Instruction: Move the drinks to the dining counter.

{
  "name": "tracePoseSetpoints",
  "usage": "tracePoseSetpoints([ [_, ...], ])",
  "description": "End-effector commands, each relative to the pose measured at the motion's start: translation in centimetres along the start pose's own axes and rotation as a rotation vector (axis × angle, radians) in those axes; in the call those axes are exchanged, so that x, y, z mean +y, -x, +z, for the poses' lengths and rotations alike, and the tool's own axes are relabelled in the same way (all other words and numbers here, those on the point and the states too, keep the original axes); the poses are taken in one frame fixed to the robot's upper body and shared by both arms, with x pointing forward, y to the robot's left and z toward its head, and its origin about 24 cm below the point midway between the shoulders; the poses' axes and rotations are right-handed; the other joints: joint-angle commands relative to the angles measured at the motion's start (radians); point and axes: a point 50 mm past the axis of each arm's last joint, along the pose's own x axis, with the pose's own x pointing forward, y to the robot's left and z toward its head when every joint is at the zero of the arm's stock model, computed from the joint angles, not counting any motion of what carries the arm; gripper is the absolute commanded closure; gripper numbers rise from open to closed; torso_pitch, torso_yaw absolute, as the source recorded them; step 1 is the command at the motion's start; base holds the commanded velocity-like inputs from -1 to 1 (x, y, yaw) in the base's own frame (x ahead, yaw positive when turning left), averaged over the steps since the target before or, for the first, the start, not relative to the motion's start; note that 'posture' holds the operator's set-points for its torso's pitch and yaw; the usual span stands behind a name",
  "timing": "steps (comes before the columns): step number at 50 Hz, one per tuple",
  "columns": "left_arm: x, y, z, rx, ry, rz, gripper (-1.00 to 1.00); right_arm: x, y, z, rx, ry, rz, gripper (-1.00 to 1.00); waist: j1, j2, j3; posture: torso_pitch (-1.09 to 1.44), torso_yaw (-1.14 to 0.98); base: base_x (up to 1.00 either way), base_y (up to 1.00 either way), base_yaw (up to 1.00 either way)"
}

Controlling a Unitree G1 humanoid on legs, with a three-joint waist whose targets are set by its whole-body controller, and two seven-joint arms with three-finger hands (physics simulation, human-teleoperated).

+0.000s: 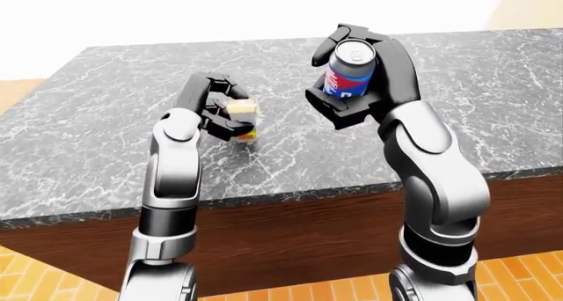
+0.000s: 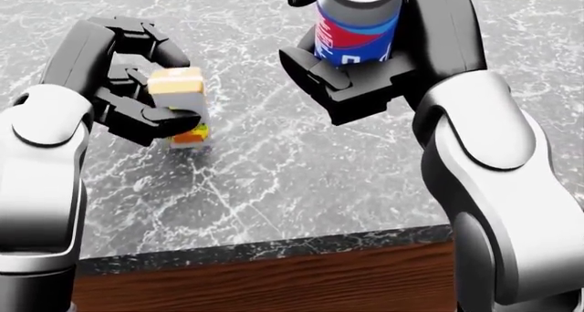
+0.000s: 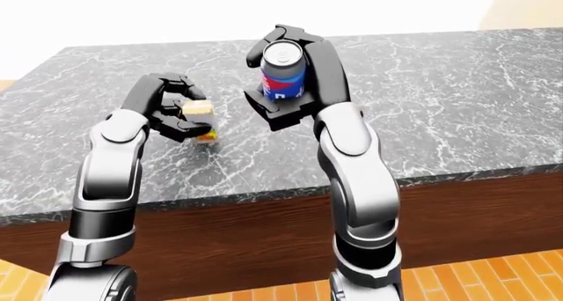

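Carefully now: both drinks are over the table, neither let go.
Your left hand (image 2: 137,93) grips the carton (image 2: 179,107), its base low on the marble table (image 1: 493,83); contact is hidden, so releasing could tip it. Your right hand (image 2: 365,66) wraps the can (image 2: 358,21) held high; opening there drops it.

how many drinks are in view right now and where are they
2. A blue and red soda can is held above the marble counter in the right hand. A small juice carton sits in the left hand, at or just above the countertop. No others show.
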Motion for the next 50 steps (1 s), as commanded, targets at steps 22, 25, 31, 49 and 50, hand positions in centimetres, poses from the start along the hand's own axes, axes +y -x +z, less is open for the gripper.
tracePoseSetpoints([
  [22,0.85,0.68,2.36,-0.118,-0.015,0.030,0.41,-0.09,0.21,1.87,-0.106,0.007,-0.009,1.00,0.002,0.001,-0.031,0.00,0.00,0.00,0.00,0.00],
  [25,0.82,0.68,2.34,-0.117,-0.016,0.028,0.37,-0.10,0.17,1.86,-0.106,0.008,-0.009,1.00,0.002,0.001,-0.031,0.00,0.00,0.00,0.00,0.00],
  [31,0.66,0.73,2.34,-0.117,-0.025,0.022,0.29,-0.12,0.16,1.80,-0.106,0.006,-0.009,1.00,0.002,0.001,-0.032,0.00,0.00,0.00,0.00,0.00],
  [49,0.77,1.06,2.66,-0.128,-0.028,0.016,-0.09,-0.10,0.19,1.79,-0.106,0.007,-0.010,1.00,0.002,0.001,-0.034,0.00,0.00,0.00,0.00,0.00],
  [50,0.75,1.08,2.69,-0.129,-0.028,0.015,-0.08,-0.10,0.18,1.79,-0.106,0.008,-0.009,1.00,0.002,0.001,-0.033,0.00,0.00,0.00,0.00,0.00],
])
